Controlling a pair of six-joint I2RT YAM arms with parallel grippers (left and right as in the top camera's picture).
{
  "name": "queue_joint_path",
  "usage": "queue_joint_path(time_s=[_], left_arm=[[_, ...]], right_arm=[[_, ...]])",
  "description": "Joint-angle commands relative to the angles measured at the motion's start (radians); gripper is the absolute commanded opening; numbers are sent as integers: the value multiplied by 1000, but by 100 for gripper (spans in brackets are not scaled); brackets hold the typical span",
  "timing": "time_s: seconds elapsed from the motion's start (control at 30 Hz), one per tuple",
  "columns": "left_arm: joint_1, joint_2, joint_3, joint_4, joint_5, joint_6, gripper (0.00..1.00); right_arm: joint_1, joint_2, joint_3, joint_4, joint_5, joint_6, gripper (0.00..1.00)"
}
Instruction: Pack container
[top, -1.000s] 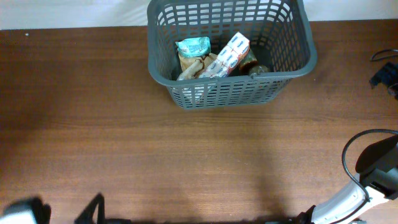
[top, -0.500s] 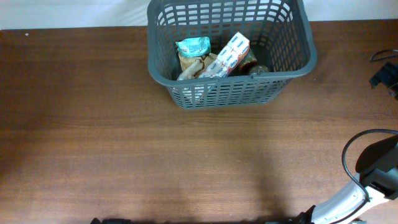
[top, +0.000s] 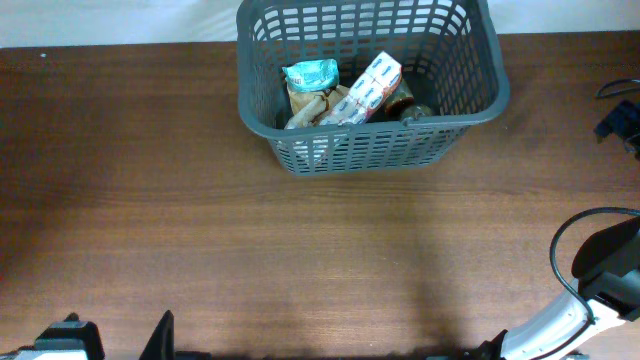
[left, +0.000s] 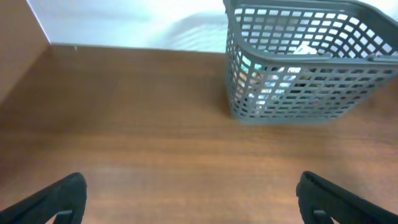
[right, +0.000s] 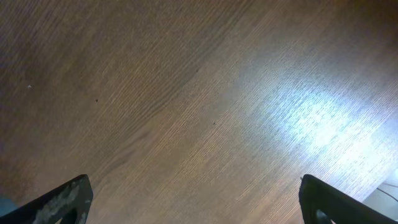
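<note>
Overhead, the left arm (top: 65, 340) has crept back into view. Left fingers (left: 62, 196) and right fingers (right: 65, 199) gape empty, the basket (top: 370, 150) well ahead of them, its packets (top: 345, 95) unmoved. Packing seems done.

Open tabletop (top: 250, 250), container (top: 370, 150) at far edge

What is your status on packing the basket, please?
Left jaws open, empty; right jaws open, empty. Basket far side, packets and box inside. Nothing in the way.

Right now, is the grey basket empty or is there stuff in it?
Not empty. The basket stands upright, holding a teal packet, a white box and brownish packets, piled well below its rim.
</note>
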Motion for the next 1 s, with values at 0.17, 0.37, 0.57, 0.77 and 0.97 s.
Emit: queue_joint_path(time_s=[0.17,0.37,0.57,0.77,0.97], left_arm=[[5,-14,-116,126,11,181,99],[13,-167,-329,336,11,197,99],[14,-391,-595,569,11,197,99],[14,-510,-821,775,11,220,99],[14,-509,-985,1011,10,302,99]], right_arm=[[-4,-10,-3,3,2,-6,99],[-4,-10,-3,3,2,-6,99],[-4,-10,-3,3,2,-6,99],[-4,-10,-3,3,2,-6,99],[-4,-10,-3,3,2,-6,99]])
